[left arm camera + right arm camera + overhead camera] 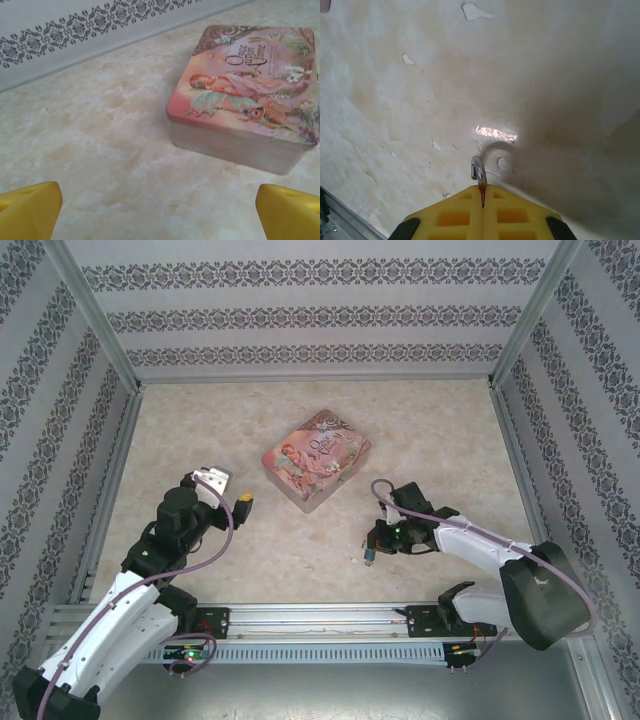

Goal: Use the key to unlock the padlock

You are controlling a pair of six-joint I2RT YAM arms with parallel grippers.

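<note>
- Right gripper [482,192], bottom centre of its wrist view, is pinched tight on the padlock [368,558] by what looks like its thin silver shackle; the lock sits lower right of centre in the top view, probably held steady for the key
- Left gripper [230,490] gapes wide with nothing in it; it faces the pink tin [240,95], upper right of its own view

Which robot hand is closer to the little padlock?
The right one. The right gripper is shut on the padlock, pinching its silver loop. The left gripper is open and well away from the padlock, over by the pink tin.
</note>
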